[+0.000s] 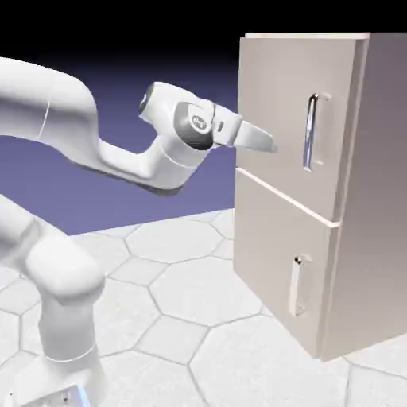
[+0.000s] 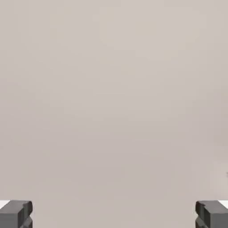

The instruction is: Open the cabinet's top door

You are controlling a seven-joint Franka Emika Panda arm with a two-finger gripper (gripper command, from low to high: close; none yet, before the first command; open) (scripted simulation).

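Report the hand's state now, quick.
Hand: open and empty, fingertips spread wide at the top door, short of its handle.

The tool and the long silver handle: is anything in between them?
Nothing: in the exterior view only bare top door panel separates the tool from the handle.
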